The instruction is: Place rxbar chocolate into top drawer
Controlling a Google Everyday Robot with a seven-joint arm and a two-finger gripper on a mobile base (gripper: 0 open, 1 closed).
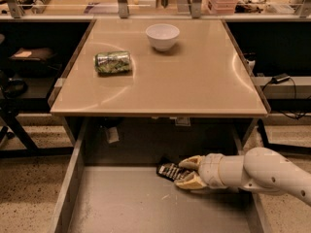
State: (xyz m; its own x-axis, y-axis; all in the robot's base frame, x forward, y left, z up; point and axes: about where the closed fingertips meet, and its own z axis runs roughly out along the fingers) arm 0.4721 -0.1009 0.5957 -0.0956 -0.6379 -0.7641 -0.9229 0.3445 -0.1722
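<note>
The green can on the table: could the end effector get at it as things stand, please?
Probably not directly: the end effector is down in the top drawer by the rxbar chocolate, below the tabletop; the can lies unobstructed.

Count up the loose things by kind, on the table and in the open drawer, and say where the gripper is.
bowl: 1, on the table
can: 1, on the table
bar: 1, in the drawer
Total: 3
The gripper is down in the drawer, at the bar.
</note>
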